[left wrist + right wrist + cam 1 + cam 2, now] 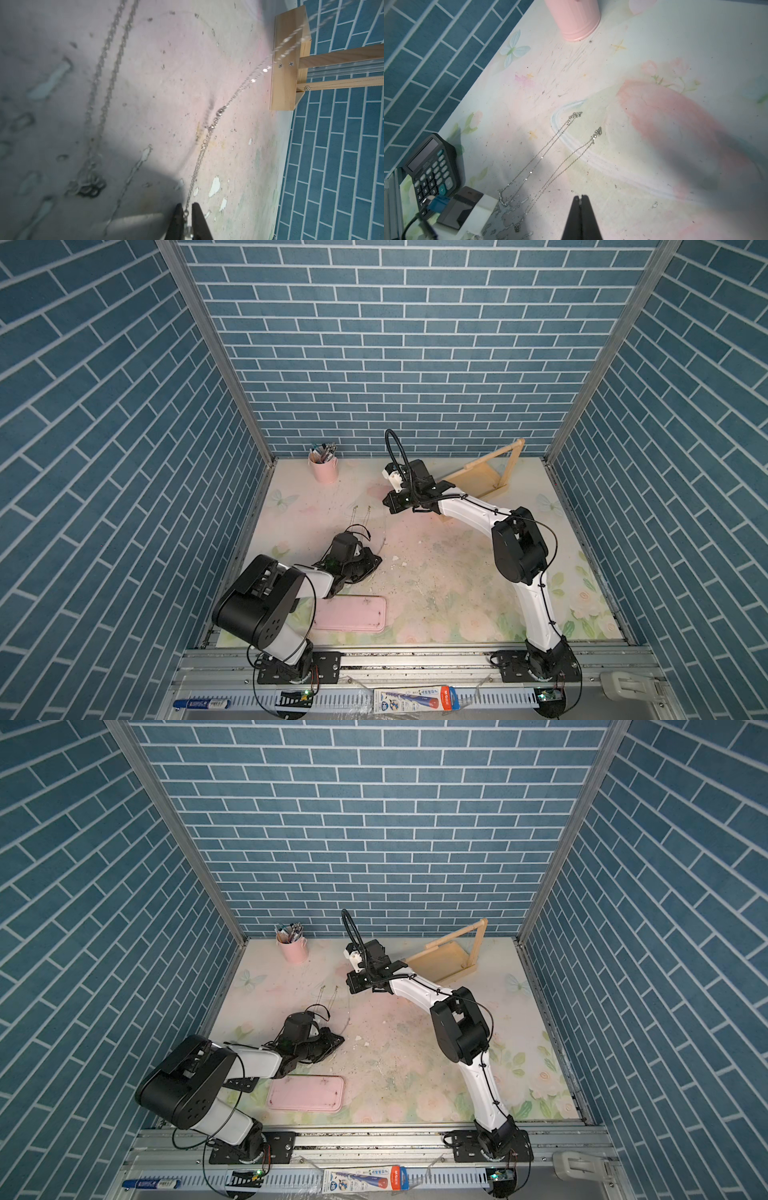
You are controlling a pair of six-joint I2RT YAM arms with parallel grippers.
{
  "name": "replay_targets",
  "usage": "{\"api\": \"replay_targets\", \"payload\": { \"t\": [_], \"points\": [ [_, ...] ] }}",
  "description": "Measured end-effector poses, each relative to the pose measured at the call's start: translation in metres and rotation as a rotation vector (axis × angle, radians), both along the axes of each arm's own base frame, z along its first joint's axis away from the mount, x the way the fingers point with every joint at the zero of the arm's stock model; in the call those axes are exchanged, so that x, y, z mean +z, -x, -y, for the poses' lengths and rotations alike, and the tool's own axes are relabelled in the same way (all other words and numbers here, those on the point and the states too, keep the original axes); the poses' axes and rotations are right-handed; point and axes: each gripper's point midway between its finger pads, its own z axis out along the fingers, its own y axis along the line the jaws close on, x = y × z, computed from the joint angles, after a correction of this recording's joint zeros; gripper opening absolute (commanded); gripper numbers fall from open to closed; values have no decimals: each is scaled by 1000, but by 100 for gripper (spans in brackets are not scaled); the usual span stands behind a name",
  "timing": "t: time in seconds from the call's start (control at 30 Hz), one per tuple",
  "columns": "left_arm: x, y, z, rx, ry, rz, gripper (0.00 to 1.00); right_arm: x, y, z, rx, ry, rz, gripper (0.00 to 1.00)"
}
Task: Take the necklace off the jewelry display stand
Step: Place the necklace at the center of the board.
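Silver necklace (208,133), black calculator (433,166), numbered keys

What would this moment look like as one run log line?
left gripper: shut on necklace | right gripper: shut on necklace's other end | jewelry display stand: upright | two other necklaces: flat on table

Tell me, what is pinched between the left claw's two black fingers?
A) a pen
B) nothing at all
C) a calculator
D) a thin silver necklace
D: in the left wrist view, the necklace runs down into the left gripper, whose jaws are closed on it.
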Motion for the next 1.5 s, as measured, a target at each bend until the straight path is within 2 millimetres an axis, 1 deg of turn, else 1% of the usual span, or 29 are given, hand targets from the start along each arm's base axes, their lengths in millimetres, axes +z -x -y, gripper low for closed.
{"api": "replay_targets", "payload": {
  "t": [0.1,0.2,0.43,0.5,0.57,0.8,0.9,1.4,1.5],
  "points": [
    [0,-3,1,3,7,8,11,-8,-1,-2,0,9,-10,0],
    [0,-5,2,8,12,15,11,-8,-5,-5,0,5,-4,0],
    [0,-6,1,17,18,19,12,11,-17,-15,-1,-24,31,0],
    [0,-6,1,18,18,20,12,14,-21,-18,-1,-29,38,0],
    [0,-6,1,18,18,19,12,13,-23,-19,-2,-29,38,0],
    [0,-4,0,20,11,14,16,-4,-21,-18,-2,-2,9,0],
    [1,-5,-1,23,7,11,17,-4,-20,-18,-2,-1,6,0],
    [1,-6,-7,40,-37,1,17,-7,-20,-18,-1,-1,5,0],
    [3,-7,-10,45,-41,3,20,-7,-20,-17,-1,-1,5,0]
  ]
}}
